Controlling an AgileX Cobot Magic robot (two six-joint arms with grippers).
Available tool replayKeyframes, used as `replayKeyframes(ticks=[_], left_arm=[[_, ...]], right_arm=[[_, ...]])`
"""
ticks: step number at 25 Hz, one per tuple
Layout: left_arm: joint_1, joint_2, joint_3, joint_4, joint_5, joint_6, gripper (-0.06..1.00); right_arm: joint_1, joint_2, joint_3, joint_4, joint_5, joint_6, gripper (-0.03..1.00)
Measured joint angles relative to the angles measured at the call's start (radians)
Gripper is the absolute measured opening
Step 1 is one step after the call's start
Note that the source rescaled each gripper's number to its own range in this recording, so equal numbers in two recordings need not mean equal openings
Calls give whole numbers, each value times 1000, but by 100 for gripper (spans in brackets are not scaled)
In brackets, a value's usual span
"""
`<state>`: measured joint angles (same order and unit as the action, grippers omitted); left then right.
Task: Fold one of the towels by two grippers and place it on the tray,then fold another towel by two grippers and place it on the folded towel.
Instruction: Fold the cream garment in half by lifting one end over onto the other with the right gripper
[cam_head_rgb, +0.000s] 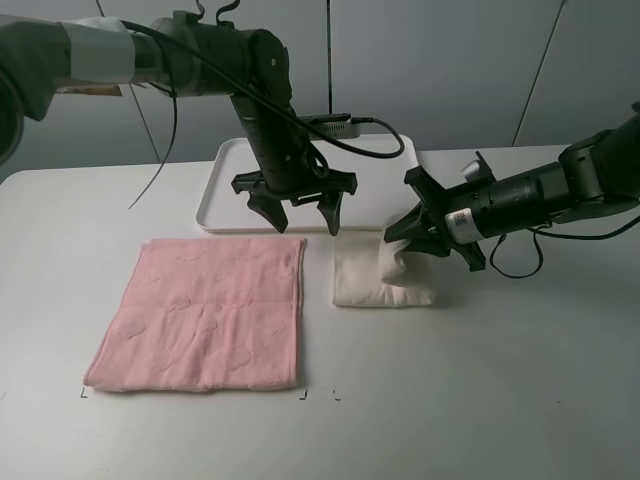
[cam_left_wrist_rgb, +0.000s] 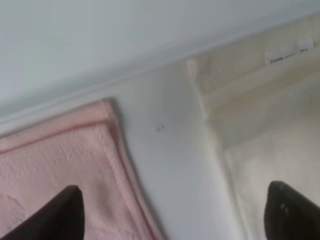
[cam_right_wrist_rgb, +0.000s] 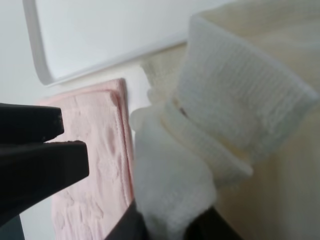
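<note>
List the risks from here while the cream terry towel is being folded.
1. Only the right pincer holds the cream terry towel. The open left pincer hovers above, gripping nothing, so the fold may go crooked.
2. The bunched corner could slip out of that single grip.
3. The flat pink terry towel lies close beside it and might get dragged.

Bright, even light from above falls on the white table (cam_head_rgb: 520, 400), leaving soft, faint shadows beside the pink towel (cam_head_rgb: 205, 315). The high view is sharp; both wrist views are blurry close up.
</note>
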<state>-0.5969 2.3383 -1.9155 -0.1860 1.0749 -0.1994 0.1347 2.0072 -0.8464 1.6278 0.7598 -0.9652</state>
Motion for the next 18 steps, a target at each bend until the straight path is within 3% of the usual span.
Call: replayKeyframes(ticks=[4, 6, 10, 12, 18], left_arm=[[19, 0, 0, -8, 0, 21, 93], [31, 0, 0, -15, 2, 36, 93], [55, 0, 0, -20, 9, 50, 93], [66, 0, 0, -23, 12, 59, 93], [72, 0, 0, -28, 12, 84, 93]], right_arm=[[69, 0, 0, 85, -17, -43, 17], [92, 0, 0, 101, -22, -75, 24], [97, 0, 0, 111, -31, -113, 57], [97, 0, 0, 111, -31, -127, 67], [97, 0, -9, 111, 4, -143, 68]])
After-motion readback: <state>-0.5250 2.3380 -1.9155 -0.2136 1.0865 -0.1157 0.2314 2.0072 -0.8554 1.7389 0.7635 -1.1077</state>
